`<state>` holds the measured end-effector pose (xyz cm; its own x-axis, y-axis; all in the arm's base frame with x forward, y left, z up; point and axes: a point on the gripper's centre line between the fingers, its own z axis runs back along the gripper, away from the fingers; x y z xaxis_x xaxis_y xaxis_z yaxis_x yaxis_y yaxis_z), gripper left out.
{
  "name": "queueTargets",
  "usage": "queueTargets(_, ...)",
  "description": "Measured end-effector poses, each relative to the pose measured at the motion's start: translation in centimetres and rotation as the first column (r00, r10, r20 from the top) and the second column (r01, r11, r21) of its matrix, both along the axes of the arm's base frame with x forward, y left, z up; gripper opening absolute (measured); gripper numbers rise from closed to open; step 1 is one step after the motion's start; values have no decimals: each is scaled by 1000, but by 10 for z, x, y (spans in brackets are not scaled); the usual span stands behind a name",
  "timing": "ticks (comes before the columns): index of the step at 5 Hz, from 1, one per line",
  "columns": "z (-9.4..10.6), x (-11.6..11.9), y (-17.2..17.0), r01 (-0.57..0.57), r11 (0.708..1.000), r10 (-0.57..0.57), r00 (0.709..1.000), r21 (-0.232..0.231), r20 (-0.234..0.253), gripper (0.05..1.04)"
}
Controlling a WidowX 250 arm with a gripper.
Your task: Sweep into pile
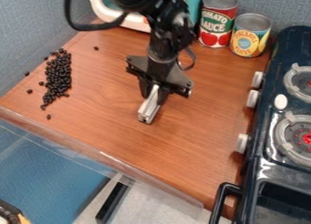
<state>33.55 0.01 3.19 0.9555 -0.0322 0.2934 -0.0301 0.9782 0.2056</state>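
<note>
My gripper (155, 92) hangs over the middle of the wooden work surface, shut on a short silver-white bar-shaped tool (147, 112). The bar slants down and a little left from the fingers; whether its lower end touches the wood I cannot tell. Black beans (58, 77) lie in a long, narrow heap at the left side of the surface, well left of the gripper. A few stray beans sit around the heap, with one bean (96, 48) to its upper right and another bean (48, 116) below it.
Two cans, a red and green one (217, 20) and a yellow and blue one (250, 35), stand at the back right. A dark toy stove (267, 141) borders the right side. The wooden surface (115, 123) ends in a clear-edged front rim (103, 154).
</note>
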Motion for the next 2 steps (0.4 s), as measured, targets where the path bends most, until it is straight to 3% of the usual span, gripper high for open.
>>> queueTargets(1,-4,6,-3,27,999,-27,1000,42,-11,388)
queueTargets(2,-5,3,-2,44,998,-42,998,54,-46,704)
